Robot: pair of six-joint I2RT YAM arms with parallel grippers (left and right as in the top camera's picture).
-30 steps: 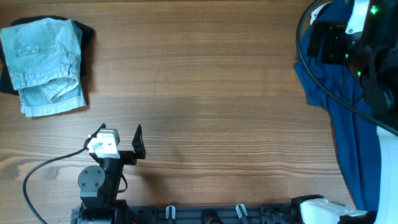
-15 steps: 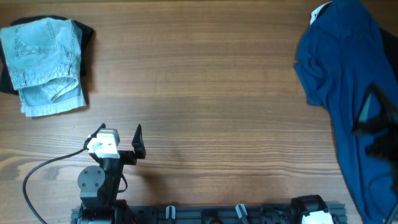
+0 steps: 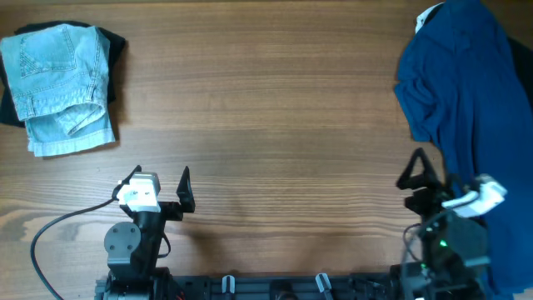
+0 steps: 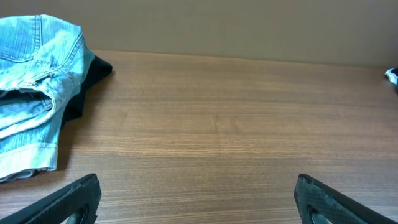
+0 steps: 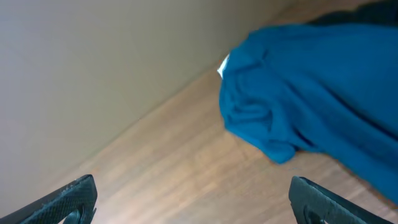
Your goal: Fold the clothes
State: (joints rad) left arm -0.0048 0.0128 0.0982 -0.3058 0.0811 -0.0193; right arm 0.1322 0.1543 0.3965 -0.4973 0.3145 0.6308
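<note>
Both jaws spread wide, nothing held: left gripper (image 3: pixel 161 179), right gripper (image 3: pixel 441 187). Left unmoved at near edge. Right has pulled back from far-right corner to near edge, beside crumpled dark-blue garment (image 3: pixel 470 100). Folded pale-blue denim shorts (image 3: pixel 62 87) far-left on brown wooden table (image 3: pixel 266 108), atop black garment (image 3: pixel 117 46), unchanged.
</note>
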